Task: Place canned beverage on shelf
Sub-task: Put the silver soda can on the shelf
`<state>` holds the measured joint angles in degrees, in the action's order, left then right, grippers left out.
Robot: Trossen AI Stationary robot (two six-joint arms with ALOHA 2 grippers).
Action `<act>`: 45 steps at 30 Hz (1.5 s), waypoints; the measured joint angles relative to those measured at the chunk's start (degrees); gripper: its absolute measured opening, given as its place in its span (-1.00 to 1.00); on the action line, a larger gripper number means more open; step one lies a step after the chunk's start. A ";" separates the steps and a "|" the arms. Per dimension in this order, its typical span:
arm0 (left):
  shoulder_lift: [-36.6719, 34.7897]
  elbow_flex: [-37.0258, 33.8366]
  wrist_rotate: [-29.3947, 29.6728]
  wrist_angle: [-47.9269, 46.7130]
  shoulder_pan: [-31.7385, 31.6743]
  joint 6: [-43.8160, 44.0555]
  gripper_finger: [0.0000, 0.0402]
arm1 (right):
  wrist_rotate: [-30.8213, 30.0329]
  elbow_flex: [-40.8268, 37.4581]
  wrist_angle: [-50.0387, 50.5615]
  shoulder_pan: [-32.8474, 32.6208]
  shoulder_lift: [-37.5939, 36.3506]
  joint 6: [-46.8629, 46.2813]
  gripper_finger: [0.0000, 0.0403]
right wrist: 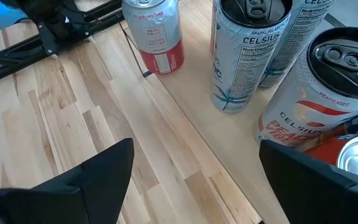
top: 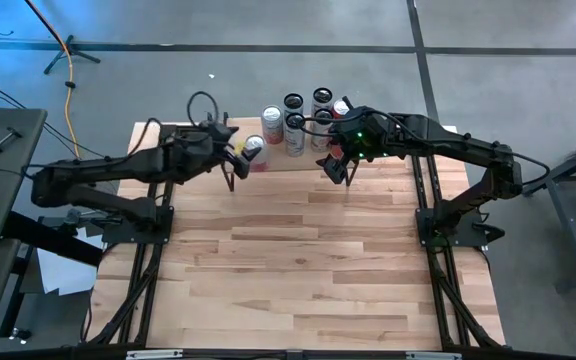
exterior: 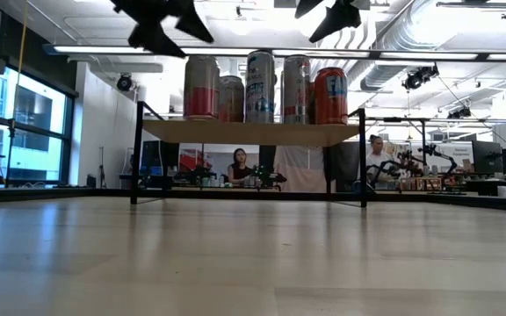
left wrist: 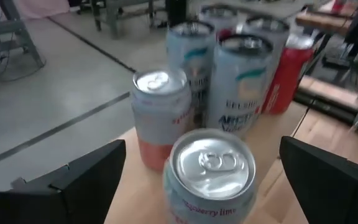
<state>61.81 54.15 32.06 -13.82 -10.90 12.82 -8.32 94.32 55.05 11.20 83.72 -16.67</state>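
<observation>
The shelf (top: 288, 162) stands at the table's far edge, a light plank (exterior: 249, 132) on thin black legs. Several cans stand upright on it. The one nearest the left end is a short white and red can (top: 254, 148) (left wrist: 211, 171). My left gripper (top: 233, 172) (left wrist: 207, 186) is open and hangs just short of that can, above and to its left, touching nothing. My right gripper (top: 336, 170) (right wrist: 194, 180) is open over the shelf's right front edge, beside tall Celsius cans (right wrist: 247, 50), and is empty. In the low view both grippers (exterior: 161, 22) (exterior: 332, 13) hang above the can tops.
Bare wood table (top: 298, 270) stretches from the shelf to the near edge. The arm bases and black frames (top: 143, 215) (top: 453, 225) stand at the table's left and right sides. In the room behind, people sit at workbenches (exterior: 238, 167).
</observation>
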 joint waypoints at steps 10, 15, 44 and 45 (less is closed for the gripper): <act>-6.24 0.11 -29.54 -0.80 -7.21 0.00 0.92 | 0.20 0.00 0.00 0.00 0.00 0.04 0.66; -5.86 0.09 -45.65 -2.20 -17.19 -5.58 0.92 | 0.20 0.00 0.00 0.00 0.00 -1.08 0.66; 8.47 0.04 -73.60 -1.26 -31.82 -25.42 0.90 | 1.40 0.00 0.00 0.00 0.00 -1.51 0.66; 8.89 0.04 -73.58 -1.03 -31.79 -25.42 0.90 | 1.40 0.00 0.00 0.00 0.00 -1.49 0.66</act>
<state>70.70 54.19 -41.52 -14.85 -42.68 -12.60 -6.92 94.32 55.04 11.20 83.72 -18.16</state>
